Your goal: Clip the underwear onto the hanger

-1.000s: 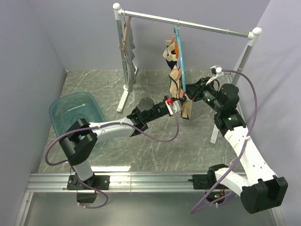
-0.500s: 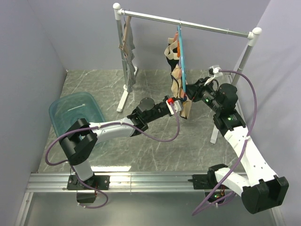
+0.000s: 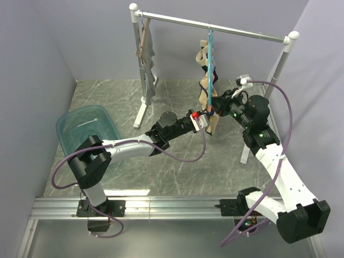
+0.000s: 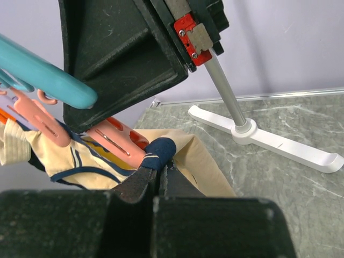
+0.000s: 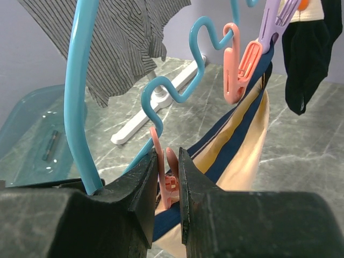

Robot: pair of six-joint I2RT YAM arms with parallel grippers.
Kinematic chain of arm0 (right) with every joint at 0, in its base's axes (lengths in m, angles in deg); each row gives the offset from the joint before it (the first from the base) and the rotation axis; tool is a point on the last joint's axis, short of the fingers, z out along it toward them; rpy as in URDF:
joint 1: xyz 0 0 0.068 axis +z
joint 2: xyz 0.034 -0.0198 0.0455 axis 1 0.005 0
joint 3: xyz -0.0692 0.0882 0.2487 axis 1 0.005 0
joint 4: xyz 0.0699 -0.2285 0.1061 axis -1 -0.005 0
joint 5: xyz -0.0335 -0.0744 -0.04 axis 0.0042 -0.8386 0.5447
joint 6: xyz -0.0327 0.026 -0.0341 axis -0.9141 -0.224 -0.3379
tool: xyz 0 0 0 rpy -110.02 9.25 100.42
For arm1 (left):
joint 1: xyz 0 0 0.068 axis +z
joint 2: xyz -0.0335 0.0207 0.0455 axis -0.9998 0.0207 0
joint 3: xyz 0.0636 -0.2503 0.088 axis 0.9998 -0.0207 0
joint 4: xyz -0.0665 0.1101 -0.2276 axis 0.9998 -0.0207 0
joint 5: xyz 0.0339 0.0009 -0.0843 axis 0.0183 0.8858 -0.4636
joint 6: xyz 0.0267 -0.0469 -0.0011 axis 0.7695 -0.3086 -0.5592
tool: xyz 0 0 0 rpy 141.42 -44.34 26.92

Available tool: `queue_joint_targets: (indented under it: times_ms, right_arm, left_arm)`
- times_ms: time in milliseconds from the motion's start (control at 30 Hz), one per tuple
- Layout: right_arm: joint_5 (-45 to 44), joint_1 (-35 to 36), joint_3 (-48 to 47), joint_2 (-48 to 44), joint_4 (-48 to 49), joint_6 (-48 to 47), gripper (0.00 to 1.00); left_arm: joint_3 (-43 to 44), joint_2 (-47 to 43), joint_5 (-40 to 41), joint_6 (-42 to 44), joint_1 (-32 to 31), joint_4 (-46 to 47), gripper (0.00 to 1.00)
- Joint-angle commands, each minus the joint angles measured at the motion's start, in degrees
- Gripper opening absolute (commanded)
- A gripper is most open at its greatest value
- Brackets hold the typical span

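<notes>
The teal hanger [image 3: 210, 59] hangs from the rail, seen almost edge-on. The tan underwear [image 3: 206, 110] droops below it, one pink clip [image 5: 232, 70] biting its dark waistband. My left gripper [image 3: 205, 119] is shut on the underwear's navy trim [image 4: 159, 152], its fingertips [image 4: 145, 177] pressed together, right beside a pink clip [image 4: 115, 141]. My right gripper [image 3: 217, 103] is shut on the handles of a lower pink clip [image 5: 169, 174] on the teal hoop [image 5: 75, 97], with the underwear's band [image 5: 242, 129] running just behind it.
A white rack rail [image 3: 236, 31] on white feet [image 4: 279, 144] carries the hanger. A grey striped garment [image 3: 146, 54] hangs at its left end. Black underwear [image 5: 306, 59] and a purple clip [image 5: 274, 24] hang on the hoop. A teal bin [image 3: 86, 129] sits at left.
The hanger has swung to the right and turned more edge-on. My right gripper has shifted slightly with it. The left gripper holds its place on the underwear.
</notes>
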Motion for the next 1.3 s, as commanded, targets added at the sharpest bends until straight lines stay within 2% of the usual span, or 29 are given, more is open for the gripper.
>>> queue_joint_targets:
  times_ms: [0, 300, 533, 767, 1267]
  right_arm:
    - [-4.04, 0.13, -1.73, 0.74, -3.75, -1.55, 0.0]
    - [-5.54, 0.66, -1.82, 1.27, -3.58, -2.43, 0.0]
    - [-4.39, 0.66, -2.34, 0.65, -2.34, -0.23, 0.0]
    - [-4.13, 0.66, -4.37, 0.3, -3.39, 0.91, 0.0]
    - [-5.98, 0.75, -1.73, 0.65, -5.15, -3.48, 0.0]
  left_arm:
    - [3.16, -3.16, 1.37, 0.57, -0.12, 2.05, 0.0]
    - [2.98, -4.22, 1.03, 1.19, -0.03, 1.17, 0.0]
    - [2.63, -3.51, -2.14, 1.45, -0.3, -2.52, 0.0]
    - [1.4, -2.11, -1.0, 2.42, -0.39, -1.29, 0.0]
    - [5.44, -2.02, 1.64, 2.33, -0.39, -0.76, 0.0]
